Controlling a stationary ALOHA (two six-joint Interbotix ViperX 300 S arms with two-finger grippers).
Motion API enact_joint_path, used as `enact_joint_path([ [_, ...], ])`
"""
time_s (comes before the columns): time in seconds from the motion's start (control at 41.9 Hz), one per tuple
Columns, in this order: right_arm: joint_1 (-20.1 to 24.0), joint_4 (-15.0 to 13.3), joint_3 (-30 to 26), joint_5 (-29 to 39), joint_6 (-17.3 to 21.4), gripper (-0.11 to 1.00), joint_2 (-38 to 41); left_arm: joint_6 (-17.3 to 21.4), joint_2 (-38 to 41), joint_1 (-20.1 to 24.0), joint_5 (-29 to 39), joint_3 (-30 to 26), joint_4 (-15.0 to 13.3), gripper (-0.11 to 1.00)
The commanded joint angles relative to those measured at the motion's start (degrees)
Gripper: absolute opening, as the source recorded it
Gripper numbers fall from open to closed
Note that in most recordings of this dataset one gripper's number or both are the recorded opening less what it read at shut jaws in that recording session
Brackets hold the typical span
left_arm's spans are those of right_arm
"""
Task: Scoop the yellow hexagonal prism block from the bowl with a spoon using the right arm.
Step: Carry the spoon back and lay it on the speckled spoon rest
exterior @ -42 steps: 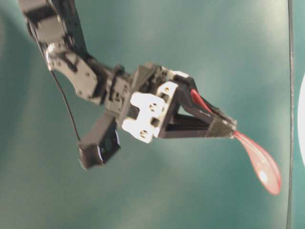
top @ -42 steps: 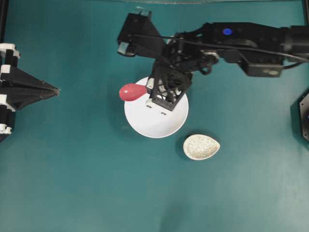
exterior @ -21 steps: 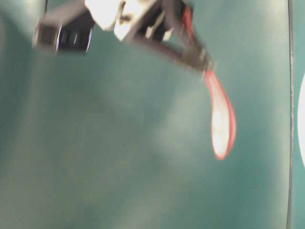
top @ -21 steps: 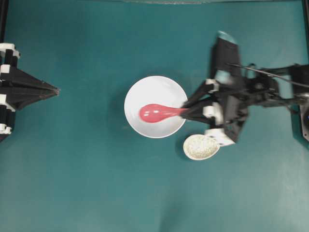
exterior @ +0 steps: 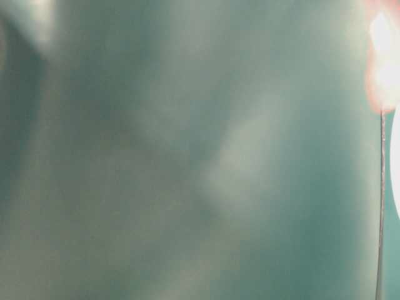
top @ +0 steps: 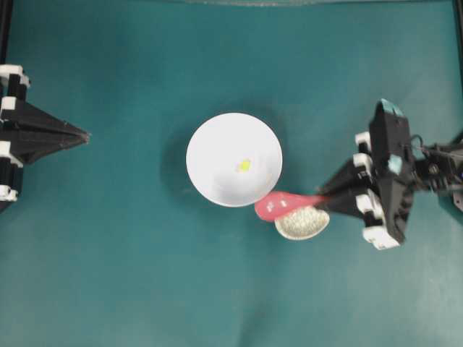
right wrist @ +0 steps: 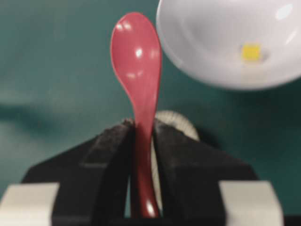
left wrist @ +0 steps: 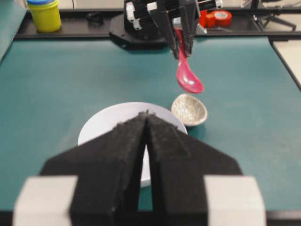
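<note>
- The large round plain white bowl sits near the middle of the teal table in the overhead view.
- The tiny bright yellow hexagonal prism block lies loose inside the bowl, slightly toward 4 o'clock of its centre; the right wrist view shows it on the bowl's floor, touching nothing else.
- The right gripper, black with a lattice pattern and white fittings, sits at 3 o'clock in the overhead view, its jaws clenched on the handle of the glossy pink-red soup spoon.
- In the right wrist view the spoon's handle is pinched between the two black fingers, and its oval head points away from the gripper, just beside the bowl's rim and outside it.
- From overhead the spoon's head hangs at the bowl's 5 o'clock edge, overlapping the upper left rim of the small egg-shaped speckled cream dish.
- The left wrist view shows the spoon raised above the table, head tilted downward over the speckled dish.
- The left gripper, black and pointed, rests at 9 o'clock, well apart from the bowl, jaws pressed together on nothing.
- The table-level view is a teal blur with a pinkish glare at its 1 o'clock corner, and a thin dark upright line and a sliver of the white bowl at its right edge.
</note>
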Motion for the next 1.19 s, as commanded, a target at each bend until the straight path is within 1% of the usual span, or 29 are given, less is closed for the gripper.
enact_joint_path([
  [0.0, 1.7, 0.8, 1.8, -3.1, 0.0, 0.22, -0.5, -0.1, 0.4, 0.0, 0.3, -1.1, 0.2, 0.0],
  [0.191, 2.9, 2.2, 6.1, -8.9, 0.0, 0.22, 0.4, -0.1, 0.4, 0.0, 0.3, -1.1, 0.2, 0.0],
  [0.31, 2.9, 4.3, 8.4, -11.4, 0.0, 0.21, 2.1, -0.1, 0.4, 0.1, 0.3, -1.1, 0.2, 0.0],
  [0.382, 2.9, 5.3, 8.8, -12.0, 0.0, 0.21, 3.2, -0.1, 0.4, 0.0, 0.3, -1.1, 0.2, 0.0],
  [0.597, 3.4, 6.2, 8.6, -11.8, 0.1, 0.21, 6.2, -0.1, 0.6, 0.1, 0.2, -1.1, 0.2, 0.0],
  [0.716, 3.9, 7.5, 8.5, -10.8, 0.2, 0.21, 6.9, -0.1, 0.6, 0.0, 0.2, -1.1, 0.2, 0.0],
  [0.931, 4.8, 7.9, 8.4, -9.9, 0.2, 0.2, 6.9, -0.1, 0.6, 0.0, 0.2, -1.1, 0.2, 0.0],
  [1.17, 4.8, 8.3, 8.3, -9.9, 0.3, 0.2, 6.9, -0.1, 0.6, 0.0, 0.0, -1.1, 0.2, 0.0],
])
